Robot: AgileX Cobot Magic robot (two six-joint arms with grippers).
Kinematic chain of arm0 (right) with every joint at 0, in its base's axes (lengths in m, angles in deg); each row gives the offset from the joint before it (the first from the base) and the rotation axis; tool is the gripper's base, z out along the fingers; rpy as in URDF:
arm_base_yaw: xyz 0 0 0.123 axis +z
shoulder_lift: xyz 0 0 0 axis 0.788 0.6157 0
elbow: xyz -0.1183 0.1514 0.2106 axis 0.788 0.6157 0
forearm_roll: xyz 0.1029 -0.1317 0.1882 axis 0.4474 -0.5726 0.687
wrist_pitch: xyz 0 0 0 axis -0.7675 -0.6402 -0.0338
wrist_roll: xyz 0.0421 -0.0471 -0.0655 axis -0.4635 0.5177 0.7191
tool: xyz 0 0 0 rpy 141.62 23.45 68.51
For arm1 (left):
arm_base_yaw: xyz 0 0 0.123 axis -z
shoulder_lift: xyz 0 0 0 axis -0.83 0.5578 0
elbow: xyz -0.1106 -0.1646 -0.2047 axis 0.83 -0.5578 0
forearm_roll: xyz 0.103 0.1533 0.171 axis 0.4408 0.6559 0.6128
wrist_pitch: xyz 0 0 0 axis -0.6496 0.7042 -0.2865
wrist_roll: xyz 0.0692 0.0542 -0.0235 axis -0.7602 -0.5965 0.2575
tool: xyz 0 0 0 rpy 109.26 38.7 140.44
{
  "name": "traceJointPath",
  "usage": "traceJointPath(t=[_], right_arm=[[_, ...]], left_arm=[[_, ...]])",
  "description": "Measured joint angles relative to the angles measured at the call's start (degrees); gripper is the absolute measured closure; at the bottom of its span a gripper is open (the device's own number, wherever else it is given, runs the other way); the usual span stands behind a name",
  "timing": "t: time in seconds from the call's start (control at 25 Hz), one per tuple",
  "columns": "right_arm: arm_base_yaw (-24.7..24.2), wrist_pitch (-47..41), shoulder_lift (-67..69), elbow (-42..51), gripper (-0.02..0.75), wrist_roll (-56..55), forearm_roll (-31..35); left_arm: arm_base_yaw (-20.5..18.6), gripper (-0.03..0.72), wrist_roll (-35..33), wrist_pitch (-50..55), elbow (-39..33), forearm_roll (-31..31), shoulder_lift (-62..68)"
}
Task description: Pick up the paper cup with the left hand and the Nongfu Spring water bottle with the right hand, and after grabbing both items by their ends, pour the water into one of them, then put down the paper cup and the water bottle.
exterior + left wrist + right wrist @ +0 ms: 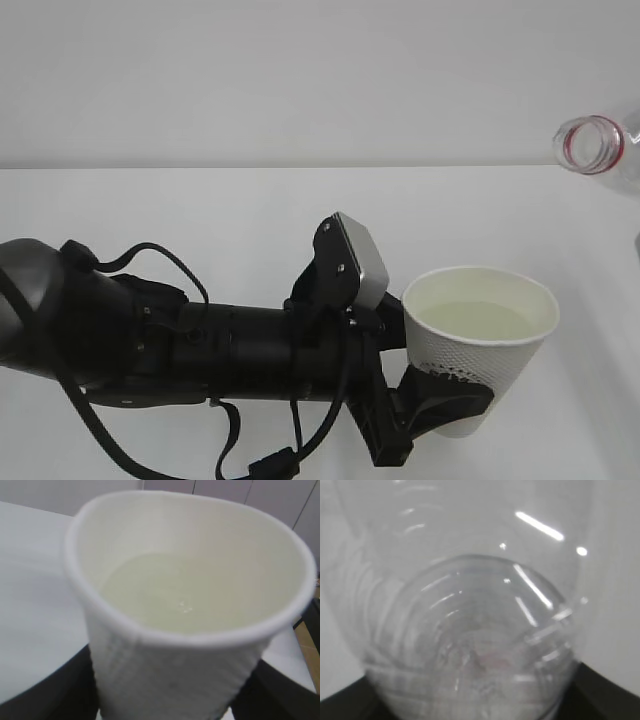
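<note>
You see very little of the Nongfu Spring water bottle [603,147] from the exterior view: only its open mouth with the red neck ring and a bit of clear shoulder show at the upper right edge, tilted with the mouth facing left, up and to the right of the cup and well apart from it; the rest is cut off. The right hand itself is out of that picture. In the right wrist view the ribbed, clear bottle body fills nearly everything, blurred by closeness, and the right end effector [480,711] appears only as dark wedges in the two lower corners, one on each side of the bottle's base end, so it is pinching the bottle there; its fingertips are hidden. The left hand [440,395] is plainer: its black fingers clasp the lower part of the paper cup [478,350], one finger wrapping the front near the bottom and covering part of the dark logo. The cup is held upright above the white table [200,210]. Its bottom end shows below the near finger, and the far finger is mostly hidden. Count one cup, one bottle, and two arms, neither of which you can see in full. The water [175,592] lies in the cup, well below the rim, faintly yellowish against the paper.
</note>
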Motion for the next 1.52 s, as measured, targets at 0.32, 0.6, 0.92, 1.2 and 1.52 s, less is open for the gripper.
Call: traceJointPath(t=[0.32, 0.6, 0.92, 1.2, 1.52], right_arm=[[0.0, 0.0, 0.0, 0.0, 0.243, -5.5, 0.0], [0.0, 0.0, 0.0, 0.0, 0.243, -20.7, 0.0], [0.0, 0.0, 0.0, 0.0, 0.243, -39.3, 0.0], [0.0, 0.0, 0.0, 0.0, 0.243, -56.7, 0.0], [0.0, 0.0, 0.0, 0.0, 0.243, -68.4, 0.0]], left_arm=[[0.0, 0.171, 0.0, 0.0, 0.0, 0.0, 0.0], [0.0, 0.171, 0.0, 0.0, 0.0, -0.1, 0.0], [0.0, 0.171, 0.0, 0.0, 0.0, -0.1, 0.0], [0.0, 0.171, 0.0, 0.0, 0.0, -0.1, 0.0], [0.0, 0.171, 0.0, 0.0, 0.0, -0.1, 0.0]])
